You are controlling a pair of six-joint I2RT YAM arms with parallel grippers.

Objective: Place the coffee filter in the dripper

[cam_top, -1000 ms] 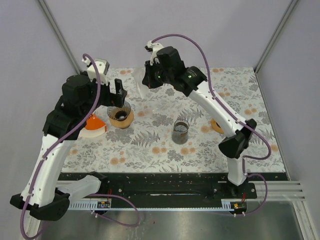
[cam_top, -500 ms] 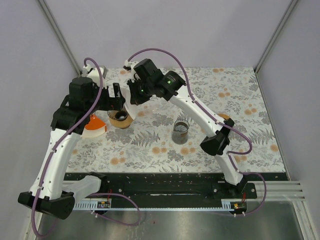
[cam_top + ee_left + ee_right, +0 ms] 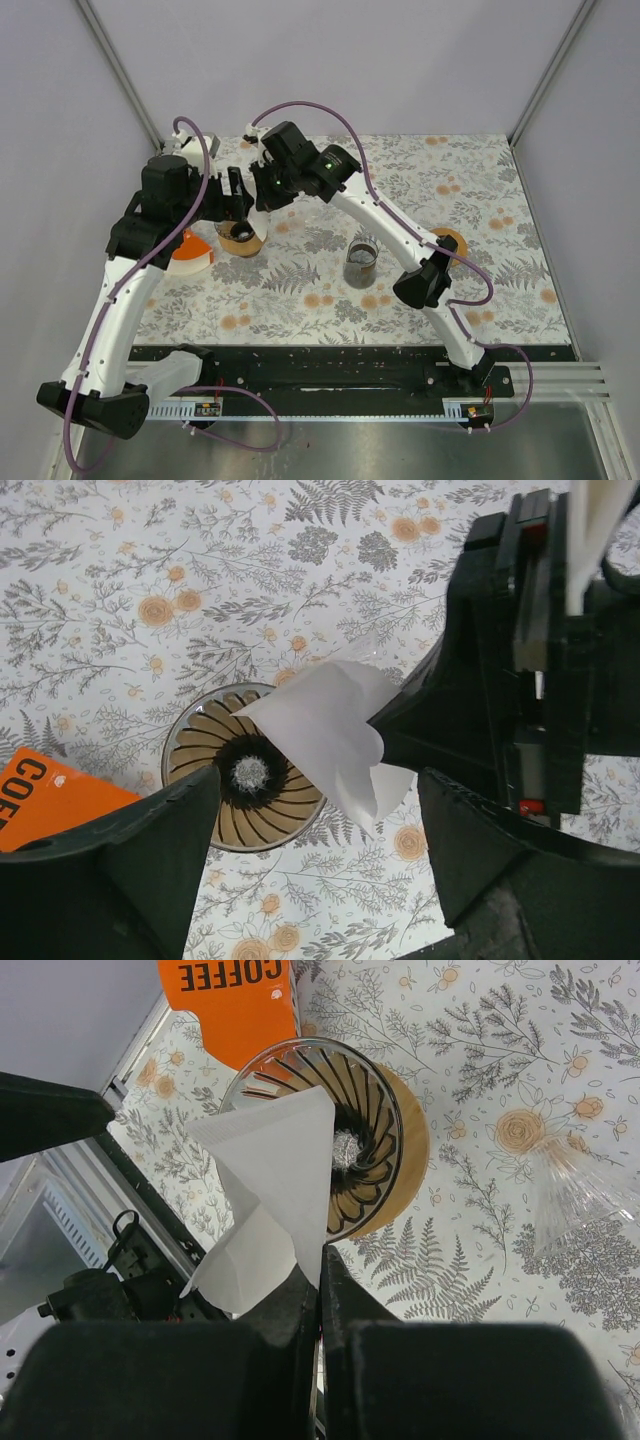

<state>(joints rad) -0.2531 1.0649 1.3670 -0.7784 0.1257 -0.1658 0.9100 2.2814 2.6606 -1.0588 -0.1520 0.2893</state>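
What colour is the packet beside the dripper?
Orange packet with black lettering; the right wrist view shows it best.

Floral tbl [image 3: 480,200] w/ dripper [image 3: 235,780], orange pkt [image 3: 190,252], glass cup [image 3: 360,263].

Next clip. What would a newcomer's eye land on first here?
The white paper coffee filter, pinched in the shut right gripper, hangs over the ribbed glass dripper at the far left of the floral table, not yet seated. The left gripper hovers above the dripper with jaws wide open and empty, and an orange package printed COFFEE lies beside it.
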